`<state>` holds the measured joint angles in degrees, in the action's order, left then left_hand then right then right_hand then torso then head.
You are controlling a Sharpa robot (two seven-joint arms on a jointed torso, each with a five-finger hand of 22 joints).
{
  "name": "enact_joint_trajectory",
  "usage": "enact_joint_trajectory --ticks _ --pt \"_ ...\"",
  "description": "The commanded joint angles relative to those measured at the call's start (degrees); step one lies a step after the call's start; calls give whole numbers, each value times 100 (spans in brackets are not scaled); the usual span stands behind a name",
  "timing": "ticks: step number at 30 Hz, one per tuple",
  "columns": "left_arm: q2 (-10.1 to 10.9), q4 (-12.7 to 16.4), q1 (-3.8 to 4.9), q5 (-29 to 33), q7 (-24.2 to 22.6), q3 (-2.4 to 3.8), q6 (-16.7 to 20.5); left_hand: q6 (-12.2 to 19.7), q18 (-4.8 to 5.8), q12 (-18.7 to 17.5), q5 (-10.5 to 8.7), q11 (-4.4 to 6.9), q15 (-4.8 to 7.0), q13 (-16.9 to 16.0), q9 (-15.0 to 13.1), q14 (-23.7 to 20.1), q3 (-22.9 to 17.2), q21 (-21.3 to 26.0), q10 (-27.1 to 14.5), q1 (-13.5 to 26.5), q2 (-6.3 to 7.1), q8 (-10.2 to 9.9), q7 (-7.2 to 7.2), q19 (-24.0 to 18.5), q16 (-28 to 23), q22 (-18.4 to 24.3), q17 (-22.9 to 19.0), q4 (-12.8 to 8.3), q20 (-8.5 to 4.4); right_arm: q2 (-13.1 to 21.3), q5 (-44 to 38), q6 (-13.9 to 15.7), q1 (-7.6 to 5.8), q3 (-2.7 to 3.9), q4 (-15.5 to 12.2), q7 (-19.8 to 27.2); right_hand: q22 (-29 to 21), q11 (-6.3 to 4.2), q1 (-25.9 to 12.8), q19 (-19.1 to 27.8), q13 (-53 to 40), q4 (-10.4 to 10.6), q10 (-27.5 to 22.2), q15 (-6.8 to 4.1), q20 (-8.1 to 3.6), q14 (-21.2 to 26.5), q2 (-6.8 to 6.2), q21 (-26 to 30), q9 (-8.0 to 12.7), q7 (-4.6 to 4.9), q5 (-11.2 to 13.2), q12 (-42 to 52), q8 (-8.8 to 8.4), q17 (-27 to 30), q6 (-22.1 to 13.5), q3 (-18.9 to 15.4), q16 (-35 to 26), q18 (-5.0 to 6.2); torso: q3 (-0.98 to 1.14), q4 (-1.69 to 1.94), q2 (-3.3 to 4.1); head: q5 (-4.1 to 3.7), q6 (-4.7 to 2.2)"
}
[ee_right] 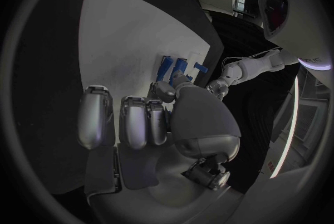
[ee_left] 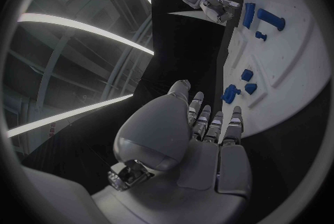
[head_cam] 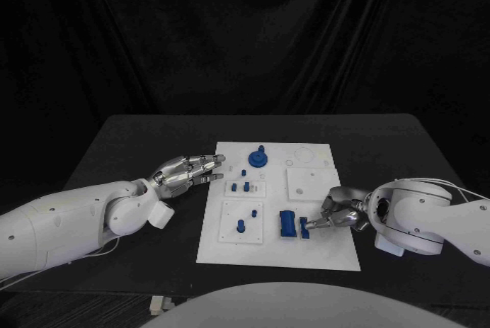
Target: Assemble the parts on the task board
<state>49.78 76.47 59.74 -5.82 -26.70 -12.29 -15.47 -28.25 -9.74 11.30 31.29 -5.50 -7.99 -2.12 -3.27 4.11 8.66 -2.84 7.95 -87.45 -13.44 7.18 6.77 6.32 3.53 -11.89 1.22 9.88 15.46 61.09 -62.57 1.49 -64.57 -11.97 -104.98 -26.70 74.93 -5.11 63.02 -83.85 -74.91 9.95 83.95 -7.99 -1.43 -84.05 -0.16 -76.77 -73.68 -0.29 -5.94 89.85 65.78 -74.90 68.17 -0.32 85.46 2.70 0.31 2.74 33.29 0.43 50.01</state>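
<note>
Head view puts the blue cylinder (head_cam: 289, 224) on the task board (head_cam: 306, 253), toward the board's near right corner, its long axis running from the near edge toward the far edge. The right hand (head_cam: 340, 213) sits just beside it on the right-edge side, fingertips reaching the smaller blue block there; whether they truly pinch it or only touch cannot be told. From the right wrist view the same cylinder (ee_right: 172, 69) lies straight ahead of the curled fingers (ee_right: 132, 121). The left hand (head_cam: 187, 172) hovers off the board's left edge, level with the small blue pegs (head_cam: 243, 187), fingers straight and together, holding nothing. The right hand is plainly the nearer one, so any lift of the cylinder would likely be its job.
</note>
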Motion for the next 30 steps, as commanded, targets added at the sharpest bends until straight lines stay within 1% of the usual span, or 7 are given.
enact_joint_trajectory --ticks 1,14,17,21,30 --pt "-5 7 -10 21 -47 5 -82 23 -69 28 23 -43 -30 -8 2 6 -33 -29 0 -2 -17 30 25 22 36 2 6 14 -4 -10 -151 -319 22 1 11 -258 1071 -54 -33 -86 -1509 -8 605 -46 -38 -385 -44 41 -737 -186 50 15 449 -397 124 -50 -38 54 0 -1 0 3 -1" --pt "-6 -5 -12 21 -43 5 -96 23 -69 28 25 -47 -36 -8 1 7 -40 -30 1 1 -17 33 29 23 38 7 6 8 0 -126 -155 -404 55 1 46 -284 1064 -56 24 -79 -1509 -37 605 -48 -40 -381 -78 63 -739 -188 87 15 409 -374 87 -74 -51 58 0 0 -2 -1 -1" --pt "-5 -4 -13 21 -44 5 -99 23 -69 28 25 -47 -36 -8 1 7 -40 -30 1 1 -17 33 29 23 38 7 6 8 0 -148 -155 -420 65 1 58 -287 1062 -56 34 -78 -1509 -40 605 -48 -41 -379 -92 70 -737 -187 120 15 384 -363 66 -89 -57 59 0 0 -2 2 -1" --pt "-6 -2 -14 21 -42 5 -106 23 -69 28 25 -47 -36 -8 1 7 -40 -30 1 1 -17 33 29 23 38 7 6 8 0 -171 -155 -429 83 1 76 -296 1066 -56 48 -83 -1509 -42 605 -48 -42 -383 -102 59 -751 -186 165 15 394 -384 83 -103 -49 56 0 -1 -2 -2 -1" --pt "-12 -7 -16 21 -37 5 -112 23 -69 28 25 -47 -36 -8 1 7 -40 -30 1 1 -17 33 29 23 38 7 6 8 0 -220 -155 -417 155 1 130 -325 1066 -59 225 -86 -1509 -134 605 -51 -44 -385 -98 66 -784 -190 182 15 383 -383 97 -97 -52 56 1 -2 0 -9 -1"
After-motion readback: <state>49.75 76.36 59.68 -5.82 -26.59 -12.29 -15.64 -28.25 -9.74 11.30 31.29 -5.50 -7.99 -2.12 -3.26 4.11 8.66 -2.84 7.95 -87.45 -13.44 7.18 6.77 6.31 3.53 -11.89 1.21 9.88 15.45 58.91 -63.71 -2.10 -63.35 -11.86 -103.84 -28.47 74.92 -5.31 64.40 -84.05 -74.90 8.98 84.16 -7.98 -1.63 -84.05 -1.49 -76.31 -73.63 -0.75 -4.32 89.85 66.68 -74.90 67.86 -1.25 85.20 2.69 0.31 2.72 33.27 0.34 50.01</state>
